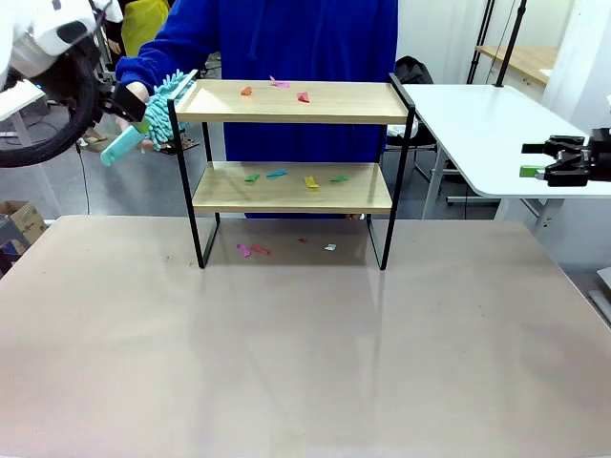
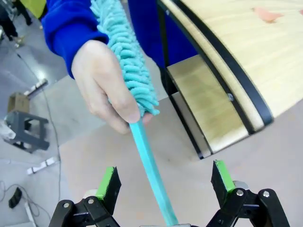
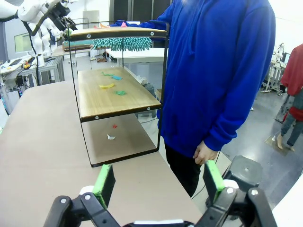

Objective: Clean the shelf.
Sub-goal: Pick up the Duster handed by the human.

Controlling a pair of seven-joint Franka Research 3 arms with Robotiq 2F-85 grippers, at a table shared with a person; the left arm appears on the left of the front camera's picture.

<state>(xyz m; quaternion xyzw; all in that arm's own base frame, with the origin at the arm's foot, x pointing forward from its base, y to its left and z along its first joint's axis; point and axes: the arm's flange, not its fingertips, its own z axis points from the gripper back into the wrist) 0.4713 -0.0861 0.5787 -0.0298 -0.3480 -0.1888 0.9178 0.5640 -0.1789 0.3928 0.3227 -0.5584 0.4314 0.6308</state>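
Shelf [image 1: 296, 102] standing at tabletop's far edge, scraps [image 1: 277, 174] littering boards. Left gripper [image 2: 164, 170] gaping wide, empty, straddling handle [image 2: 149, 161] of duster [image 2: 128, 71] that person's hand [image 2: 102, 85] is offering. Best closing low on handle, clear of hand. Right gripper [image 1: 558, 160] idling wide open, empty.

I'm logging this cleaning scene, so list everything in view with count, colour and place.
shelf: one, light wood boards, black frame, far middle of table
paper scraps: three on the top board, orange and pink; four on the lower board, green, blue, yellow; about four on the table beneath, pink, red, white
duster: one, teal, at the shelf's top left corner
table: one, beige, foreground
white table: one, behind right
person: one, blue hoodie, behind shelf
person's hand: gripping the duster
robot's left hand: open, astride the duster handle
robot's right hand: open, empty
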